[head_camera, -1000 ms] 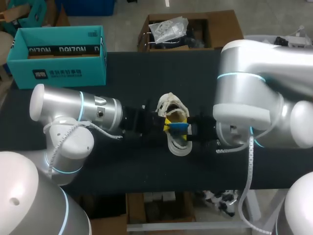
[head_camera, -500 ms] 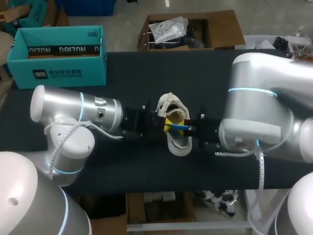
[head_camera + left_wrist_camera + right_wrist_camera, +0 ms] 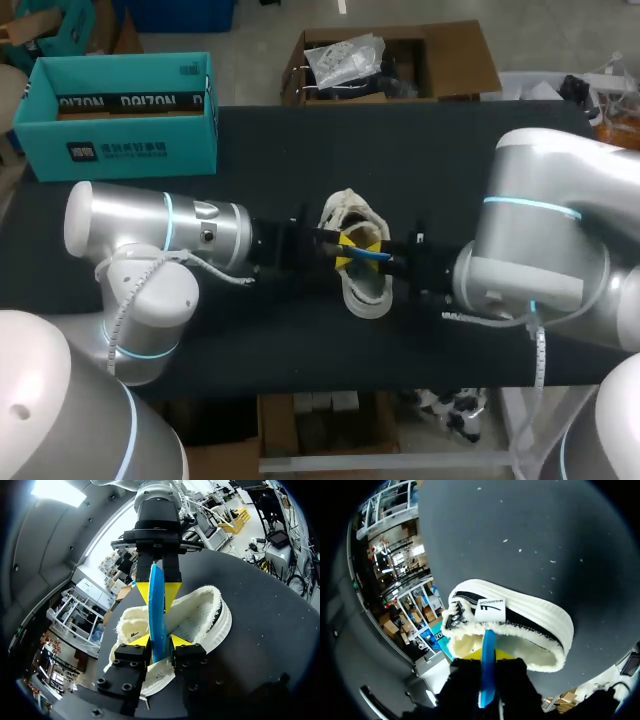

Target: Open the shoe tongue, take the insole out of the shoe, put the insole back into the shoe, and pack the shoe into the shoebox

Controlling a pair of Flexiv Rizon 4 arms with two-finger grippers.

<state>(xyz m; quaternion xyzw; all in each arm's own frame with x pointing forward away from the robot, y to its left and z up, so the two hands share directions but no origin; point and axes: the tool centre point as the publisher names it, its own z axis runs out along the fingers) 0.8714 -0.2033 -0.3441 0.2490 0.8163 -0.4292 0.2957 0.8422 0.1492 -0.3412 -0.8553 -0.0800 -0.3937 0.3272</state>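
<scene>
A cream shoe (image 3: 358,285) with a fleecy lining lies on the dark table (image 3: 250,340), its opening facing up. Just above it the blue insole (image 3: 368,256) stands on edge between my two grippers. My right gripper (image 3: 392,262) comes in from the right and is shut on the insole (image 3: 159,587) at its far end. My left gripper (image 3: 160,641) faces it from the left. Its yellow fingertips (image 3: 141,640) flank the insole's near end with a slight gap, so it is open. In the right wrist view the insole (image 3: 488,672) runs out from my right gripper (image 3: 489,661) toward the shoe (image 3: 515,625).
The open teal shoebox (image 3: 120,110) stands at the table's back left corner. Bare dark tabletop lies in front of the shoe and on both sides of it, under my arms.
My right gripper has closed on the insole's right end, and the right arm's elbow has swung out to the right. The left gripper's fingers have loosened from the insole.
</scene>
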